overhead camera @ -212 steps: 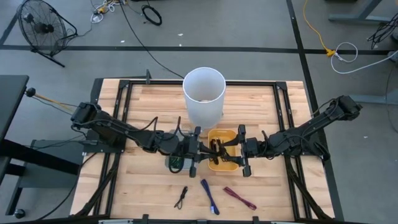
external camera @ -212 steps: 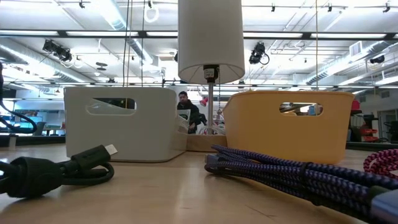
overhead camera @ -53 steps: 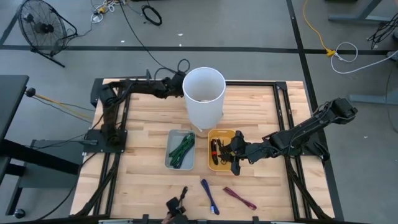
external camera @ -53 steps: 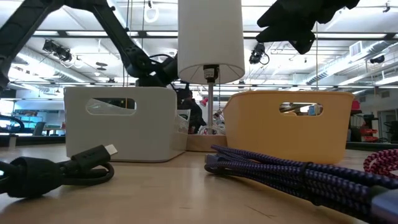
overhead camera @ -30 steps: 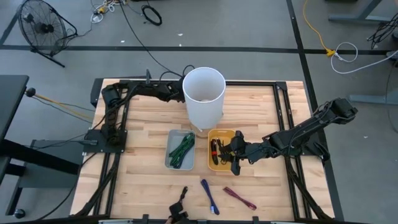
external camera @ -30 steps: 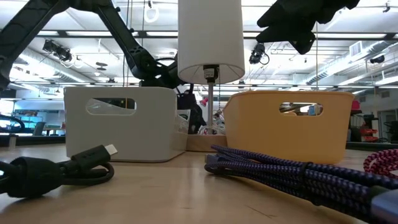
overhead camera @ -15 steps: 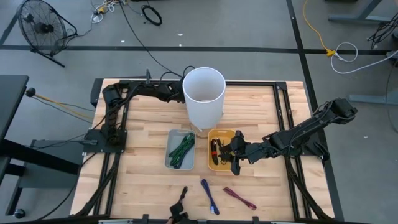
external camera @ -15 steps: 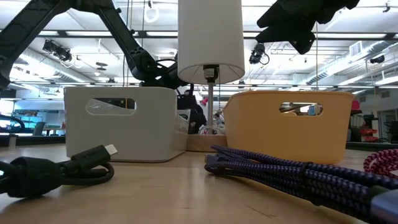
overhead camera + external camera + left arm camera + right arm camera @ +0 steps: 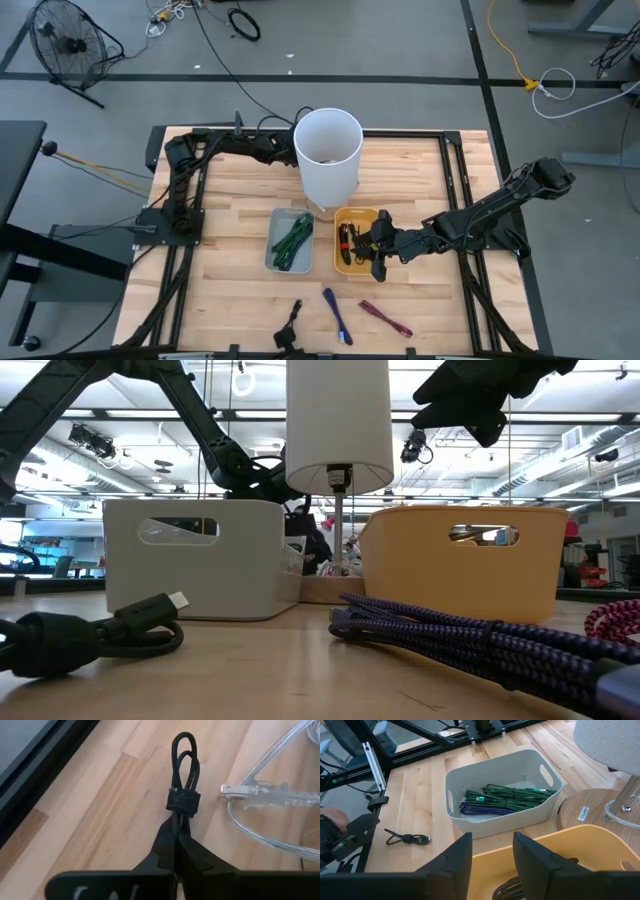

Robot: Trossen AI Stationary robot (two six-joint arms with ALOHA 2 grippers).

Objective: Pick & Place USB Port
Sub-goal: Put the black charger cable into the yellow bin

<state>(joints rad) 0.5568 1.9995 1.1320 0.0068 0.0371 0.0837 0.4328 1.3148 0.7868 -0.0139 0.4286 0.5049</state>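
Observation:
My left gripper [image 9: 176,834] is shut on a small black bundled cable [image 9: 183,780] over the far part of the table, just left of the white lampshade [image 9: 327,150], which hides part of it in the high view [image 9: 287,152]. My right gripper [image 9: 492,854] is open and empty above the yellow bin [image 9: 357,268], which holds dark cables. The white bin [image 9: 520,822] beside it holds green cables [image 9: 505,797]. A black cable [image 9: 290,320], a blue cable [image 9: 337,314] and a red cable [image 9: 386,319] lie on the table near its front edge. My left gripper pinches the black cable bundle between its two shut fingers, at the end behind its wrap band [image 9: 176,820]. The fingers lie along the bundle. The band [image 9: 183,800] and the loops [image 9: 184,755] stick out past the fingertips. I cannot tell whether the loops touch the wood.
A clear cord with a silver plug [image 9: 270,795] lies on the wood beside the held cable. The lamp's round wooden base [image 9: 590,810] stands between the bins at the far side. A dark shape, maybe a person's hand [image 9: 337,832], shows by the table's front edge.
My left gripper has moved empty a long way down and toward the far edge beside the lampshade and has only just closed on the black cable.

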